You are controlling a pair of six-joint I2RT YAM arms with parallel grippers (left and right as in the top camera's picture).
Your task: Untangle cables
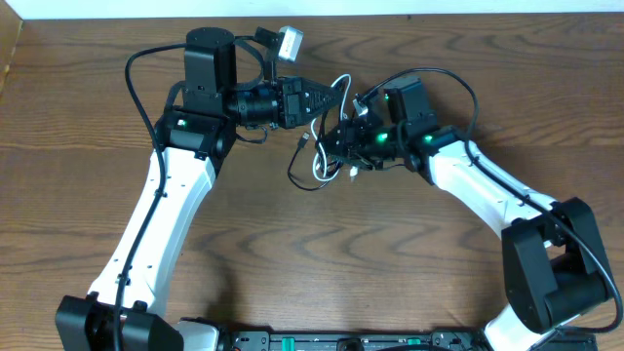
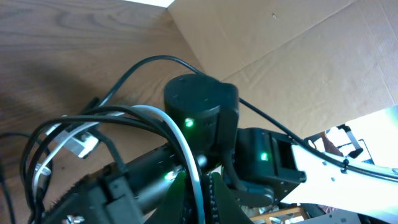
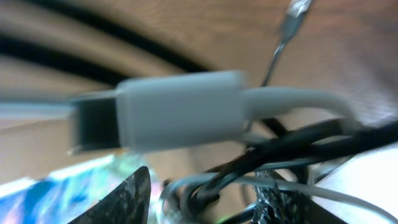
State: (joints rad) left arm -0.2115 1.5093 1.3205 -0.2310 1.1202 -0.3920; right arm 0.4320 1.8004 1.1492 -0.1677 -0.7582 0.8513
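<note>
The cables hang tangled above the wooden table between my two grippers. In the overhead view the white cable (image 1: 322,182) loops below them and the thin black cable (image 1: 292,168) trails to the left. My left gripper (image 1: 336,97) points right and is shut on the white cable (image 2: 177,134), which runs up between its fingertips (image 2: 200,186). My right gripper (image 1: 336,136) points left into the knot. Its fingers (image 3: 127,202) stand apart with a bundle of black cable (image 3: 280,149) and white strands between them (image 3: 202,199). A white plug (image 3: 180,109) hangs just ahead.
The right arm's black wrist (image 2: 199,106) with green lights sits right in front of the left gripper. Thick black wires (image 1: 444,76) fixed to the arms arch over both wrists. A cardboard sheet (image 2: 292,50) lies past the table's far edge.
</note>
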